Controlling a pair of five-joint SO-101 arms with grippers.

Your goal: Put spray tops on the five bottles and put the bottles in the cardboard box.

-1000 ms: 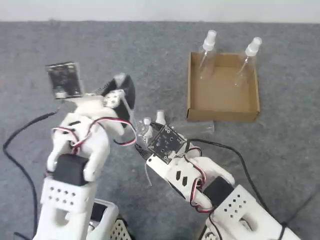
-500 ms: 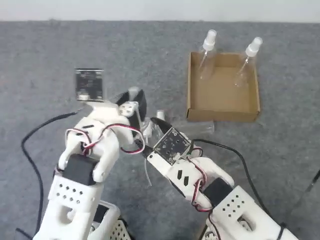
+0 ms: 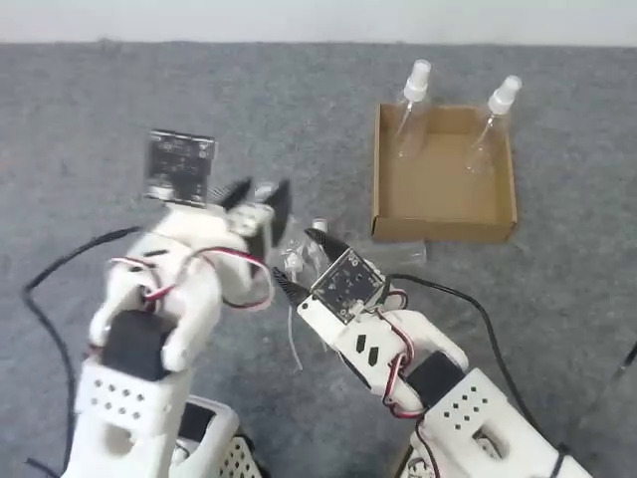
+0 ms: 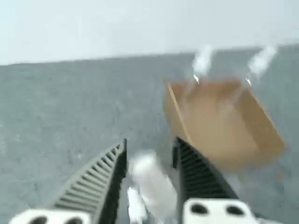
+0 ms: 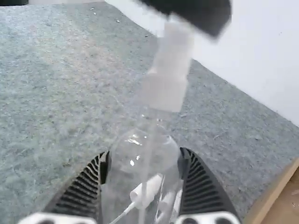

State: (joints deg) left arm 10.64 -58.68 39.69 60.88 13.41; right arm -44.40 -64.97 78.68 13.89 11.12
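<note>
My right gripper [image 5: 142, 186] is shut on a clear bottle [image 5: 140, 161] held neck up above the grey carpet; in the high view this right gripper [image 3: 297, 259] is at the centre. My left gripper [image 4: 148, 163] is opening around a white spray top [image 4: 150, 179]. In the right wrist view the spray top [image 5: 167, 74] hangs right over the bottle's mouth, its thin tube reaching down inside. In the high view the left gripper [image 3: 261, 191] is just left of the bottle [image 3: 292, 262]. The cardboard box [image 3: 444, 214] lies at the right, with two capped bottles [image 3: 411, 110] [image 3: 490, 124] standing at its far side.
Another clear bottle [image 3: 398, 256] lies on the carpet against the box's near wall. A thin white tube [image 3: 294, 344] lies on the carpet between the two arms. Cables trail beside both arm bases. Open carpet spreads to the far left.
My left gripper has swung right with the spray top, from beside the bottle to over its mouth. The right gripper has shifted slightly, still holding the bottle.
</note>
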